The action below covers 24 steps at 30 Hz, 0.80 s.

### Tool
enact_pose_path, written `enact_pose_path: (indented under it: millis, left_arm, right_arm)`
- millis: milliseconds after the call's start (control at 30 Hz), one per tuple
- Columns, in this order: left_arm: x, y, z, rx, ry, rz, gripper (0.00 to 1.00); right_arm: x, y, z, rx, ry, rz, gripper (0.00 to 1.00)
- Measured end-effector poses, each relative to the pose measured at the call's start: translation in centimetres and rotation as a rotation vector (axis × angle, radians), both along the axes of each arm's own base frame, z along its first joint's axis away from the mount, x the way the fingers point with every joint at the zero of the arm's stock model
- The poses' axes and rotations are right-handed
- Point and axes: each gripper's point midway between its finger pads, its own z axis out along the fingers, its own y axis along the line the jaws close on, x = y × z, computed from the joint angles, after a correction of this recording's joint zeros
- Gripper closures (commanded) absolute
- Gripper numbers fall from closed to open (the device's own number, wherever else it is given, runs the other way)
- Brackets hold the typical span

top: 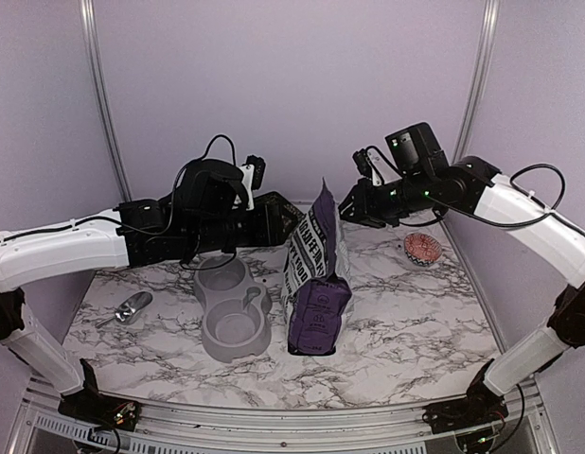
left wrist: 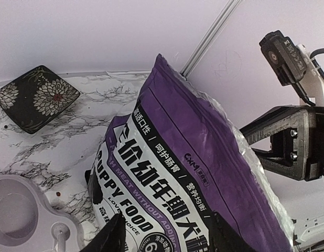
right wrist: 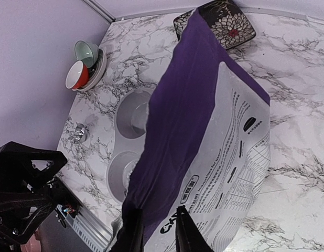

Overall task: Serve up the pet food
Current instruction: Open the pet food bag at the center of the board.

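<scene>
Top view: bag (top: 316,284) stands upright mid-table, just right of the grey double bowl (top: 234,317). My left pincer (top: 292,227) meets its left side, my right pincer (top: 349,208) its top edge.

Left wrist: my fingers (left wrist: 112,236) are half-spread, in front of the bag.

Right wrist: my fingers (right wrist: 188,233) sit narrowly astride the purple top edge; whether they grip it, I cannot tell.

Pet food itself is hidden; only its printed bag shows.
</scene>
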Motion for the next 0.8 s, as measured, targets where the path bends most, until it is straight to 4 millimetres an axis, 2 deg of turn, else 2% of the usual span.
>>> enact_pose_path:
  millis: [367,600,800]
  left_arm:
    - [0.0,-0.1,0.0,-0.001,0.002,-0.003,0.45]
    - [-0.1,-0.1,-0.2,0.0,0.004,-0.004,0.45]
    - [-0.1,0.1,-1.1,0.016,0.013,-0.004,0.45]
  right_arm:
    - [-0.5,-0.6,3.7,0.06,-0.05,-0.021,0.76]
    - [-0.8,-0.2,3.7,0.073,-0.03,-0.013,0.76]
    - [-0.9,0.5,2.8,0.059,-0.013,0.001,0.79]
